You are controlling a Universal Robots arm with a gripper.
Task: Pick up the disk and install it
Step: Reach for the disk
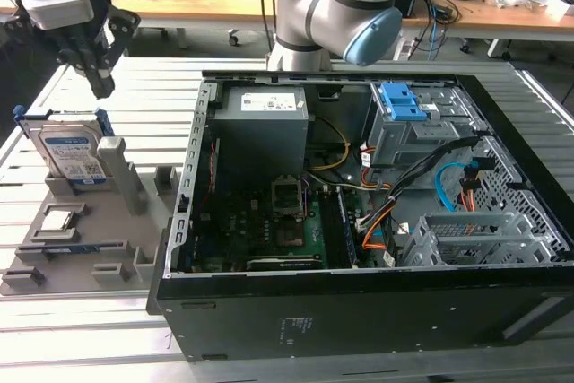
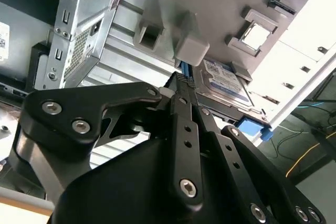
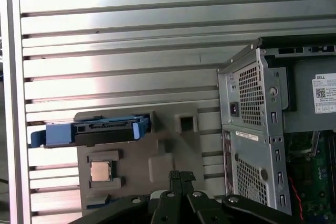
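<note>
exterior view: gripper clenched, empty, above the upright disk in the holder, at the exterior view's left of the case.
second wrist view: gripper clenched near disk.
first wrist view: disk edge-on in holder.

Everything in front of me, counted

I count one disk, one grey holder tray, one processor chip, one open computer case, one power supply, one blue-latched drive cage and one plain drive cage, which makes two cages, one slatted metal table, and one gripper, which is mine.
</note>
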